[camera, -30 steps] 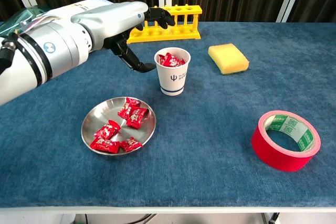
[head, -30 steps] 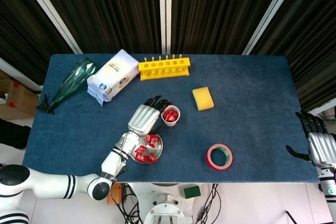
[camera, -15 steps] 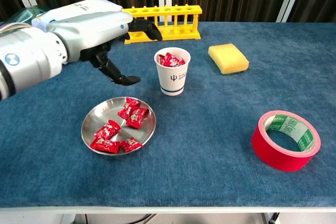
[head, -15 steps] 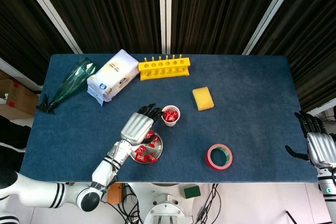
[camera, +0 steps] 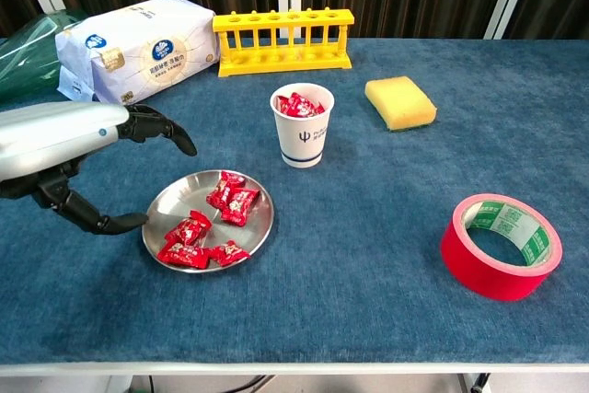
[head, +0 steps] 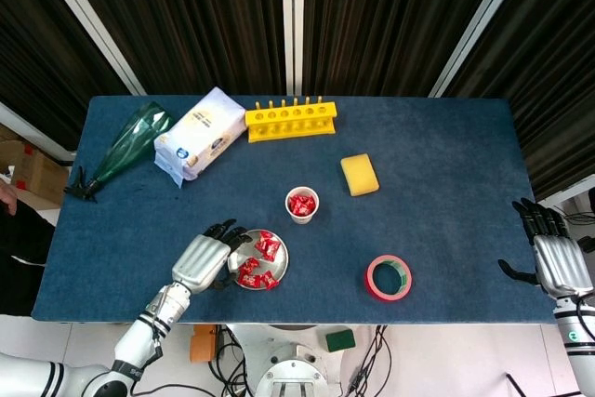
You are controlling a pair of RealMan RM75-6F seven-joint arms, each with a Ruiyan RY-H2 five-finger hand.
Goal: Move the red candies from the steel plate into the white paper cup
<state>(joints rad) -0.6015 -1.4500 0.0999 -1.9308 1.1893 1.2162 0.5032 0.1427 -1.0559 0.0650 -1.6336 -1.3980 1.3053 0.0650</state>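
A round steel plate (head: 277, 271) (camera: 171, 205) lies near the table's front edge with several red candies (head: 257, 260) (camera: 215, 222) on it. Behind it to the right stands the white paper cup (head: 302, 206) (camera: 302, 139), with red candies heaped inside. My left hand (head: 203, 261) (camera: 69, 149) hovers just left of the plate, fingers spread and empty. My right hand (head: 552, 260) hangs past the table's right edge, fingers apart, holding nothing; the chest view does not show it.
A yellow sponge (head: 359, 175) (camera: 399, 102) lies right of the cup and a red tape roll (head: 388, 277) (camera: 502, 246) sits at the front right. At the back stand a yellow tube rack (head: 290, 121) (camera: 283, 40), a white tissue pack (head: 199, 134) (camera: 133, 45) and a green bottle (head: 125, 147).
My left hand has pulled back from beside the cup to the front left, ending left of the plate. The right hand has barely moved.
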